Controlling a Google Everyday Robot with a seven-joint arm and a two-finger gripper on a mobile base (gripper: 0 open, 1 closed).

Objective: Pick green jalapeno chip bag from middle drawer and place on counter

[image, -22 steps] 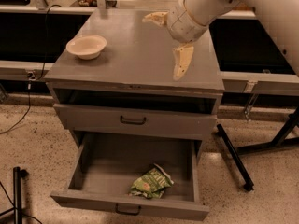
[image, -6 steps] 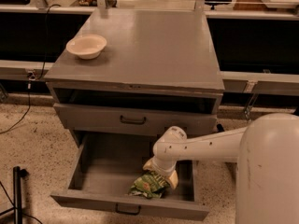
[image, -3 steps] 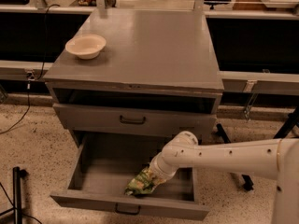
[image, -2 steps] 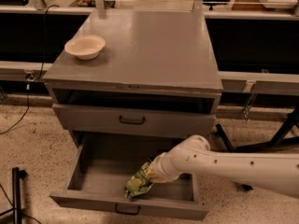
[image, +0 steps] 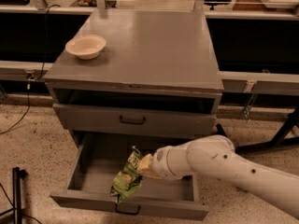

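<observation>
The green jalapeno chip bag (image: 126, 177) hangs from my gripper (image: 143, 165), which is shut on the bag's upper right corner and holds it above the open middle drawer (image: 93, 166). The bag's lower end dangles over the drawer's front wall near its dark handle (image: 127, 211). My white arm (image: 219, 167) reaches in from the right, low over the drawer. The grey counter (image: 149, 45) lies above and behind, with nothing of mine over it.
A cream bowl (image: 86, 46) sits on the counter's left side. The shut upper drawer (image: 133, 120) is just above my gripper, with an open slot over it. A black stand leg (image: 17, 195) is at the lower left, a dark frame leg (image: 285, 134) at the right.
My gripper closed on the bag in the drawer and has lifted it up off the drawer floor and a little toward the front. The arm has swung lower and further left.
</observation>
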